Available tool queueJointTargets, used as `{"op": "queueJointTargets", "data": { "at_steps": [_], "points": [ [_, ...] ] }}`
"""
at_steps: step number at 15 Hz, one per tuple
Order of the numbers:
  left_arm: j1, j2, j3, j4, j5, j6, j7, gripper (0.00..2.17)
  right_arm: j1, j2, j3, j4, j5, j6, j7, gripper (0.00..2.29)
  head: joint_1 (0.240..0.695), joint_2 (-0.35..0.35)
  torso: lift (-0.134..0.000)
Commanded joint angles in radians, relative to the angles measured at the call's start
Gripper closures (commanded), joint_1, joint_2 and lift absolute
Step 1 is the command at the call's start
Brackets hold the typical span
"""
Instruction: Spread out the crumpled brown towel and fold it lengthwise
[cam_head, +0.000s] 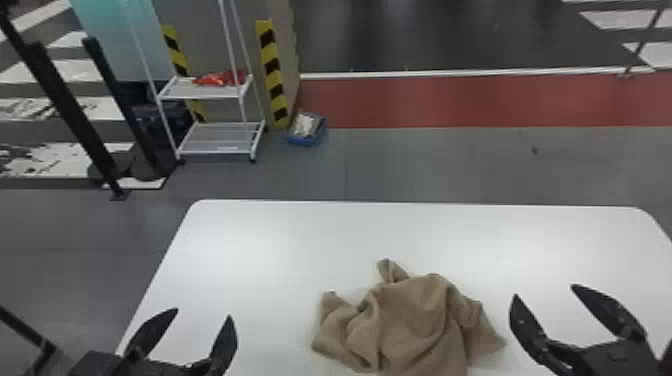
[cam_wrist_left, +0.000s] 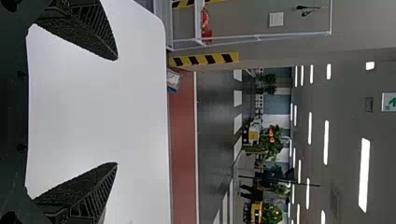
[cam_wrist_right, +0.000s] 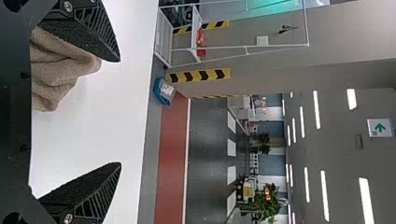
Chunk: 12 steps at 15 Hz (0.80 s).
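Observation:
The brown towel (cam_head: 410, 320) lies crumpled in a heap on the white table (cam_head: 280, 240), with a small corner poking up at its far side. Left of it, with bare tabletop between, my left gripper (cam_head: 202, 314) stands open and holds nothing. My right gripper (cam_head: 545, 292) is just right of the towel, also open and empty. In the left wrist view, the left gripper (cam_wrist_left: 116, 112) has its fingers wide apart over the tabletop. In the right wrist view, part of the towel (cam_wrist_right: 60, 70) shows by one finger of the right gripper (cam_wrist_right: 120, 112).
Beyond the table's far edge, a white wheeled rack (cam_head: 215, 137) stands on the floor at the left, close to yellow-black striped guards (cam_head: 272, 75). A blue bin (cam_head: 306, 129) sits beside them. Black posts (cam_head: 70, 105) stand farther left.

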Motion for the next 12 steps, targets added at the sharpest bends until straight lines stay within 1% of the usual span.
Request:
{"op": "queueJointTargets", "data": {
  "at_steps": [1,3,4,5,6,7,8,9,10,11,12],
  "points": [
    [-0.001,-0.003,0.0,0.0,-0.003,0.003,0.0,0.07,0.0,0.001,0.0,0.0,0.0,0.0,0.001,0.08,0.695,0.101,0.0],
    [-0.003,-0.003,-0.001,0.0,-0.006,0.003,-0.001,0.07,-0.001,0.001,-0.002,0.003,0.008,0.0,0.002,0.08,0.695,0.102,0.0],
    [-0.003,-0.003,-0.001,0.0,-0.007,0.003,-0.001,0.07,-0.008,0.001,-0.006,0.008,0.04,0.0,0.011,0.08,0.695,0.101,0.0],
    [-0.003,-0.003,-0.001,0.0,-0.009,0.003,-0.001,0.07,-0.014,0.001,-0.009,0.015,0.093,0.028,0.031,0.08,0.695,0.1,0.0],
    [-0.003,-0.003,-0.001,0.0,-0.011,0.013,-0.001,0.07,-0.026,0.001,-0.026,0.012,0.12,0.126,0.105,0.07,0.695,0.1,0.0],
    [-0.004,-0.003,0.0,0.0,-0.012,0.022,-0.003,0.07,-0.052,0.001,-0.055,0.008,0.13,0.258,0.203,0.07,0.695,0.101,0.0],
    [-0.006,-0.003,0.0,0.0,-0.012,0.034,-0.004,0.07,-0.066,0.001,-0.077,0.008,0.158,0.307,0.254,0.06,0.695,0.114,0.0],
    [-0.008,-0.003,0.0,0.002,-0.015,0.043,-0.006,0.07,-0.087,0.001,-0.083,0.009,0.224,0.365,0.295,0.06,0.695,0.116,0.0],
    [-0.012,-0.003,0.0,0.003,-0.018,0.043,-0.006,0.07,-0.127,0.001,-0.092,0.012,0.302,0.479,0.344,0.08,0.695,0.111,0.0],
    [-0.017,-0.003,0.0,0.006,-0.021,0.043,-0.006,0.07,-0.163,0.001,-0.106,0.015,0.322,0.549,0.373,0.09,0.695,0.103,0.0],
    [-0.017,-0.003,0.0,0.006,-0.021,0.043,-0.006,0.07,-0.205,-0.009,-0.118,0.035,0.325,0.583,0.422,0.1,0.695,0.093,0.0]
  ]
}}
